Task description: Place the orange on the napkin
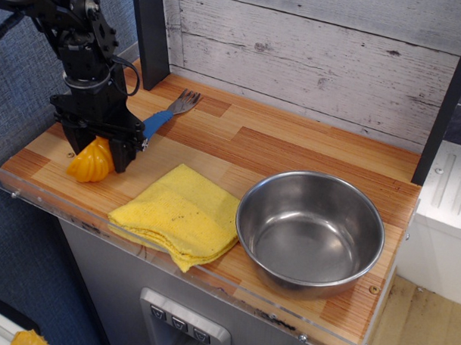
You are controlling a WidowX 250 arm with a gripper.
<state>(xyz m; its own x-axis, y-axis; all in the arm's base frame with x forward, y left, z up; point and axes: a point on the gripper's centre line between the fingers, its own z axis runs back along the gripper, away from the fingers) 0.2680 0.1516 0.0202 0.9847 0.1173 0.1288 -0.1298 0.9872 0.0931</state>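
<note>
Counter [292, 148] of striped wood carries everything, with a clear guard along its front edge. Bowl [310, 233], steel and holding nothing, sits at the right and plays no part in the job. Napkin [177, 214], folded yellow cloth with a few dark specks, lies just left of the bowl near the front edge, and nothing rests on it, so the goal is not met. Gripper [95, 150], black, stands at the far left of the counter with its fingers down either side of the orange [91, 161]; the jaws are pinching the fruit, ribbed back facing the camera. Whether the orange is lifted clear of the wood or only tipped up on it I cannot tell, as its lower edge looks very near the surface. Fork [163, 118], blue-handled, lies just behind the gripper, its tines pointing toward the back wall.

By my reading the grasp is made and the carry is what is left: raise the orange, bring it right and forward to the napkin, which is near but apart, set it down on the cloth and let go. Roughly the first third looks done.
</note>
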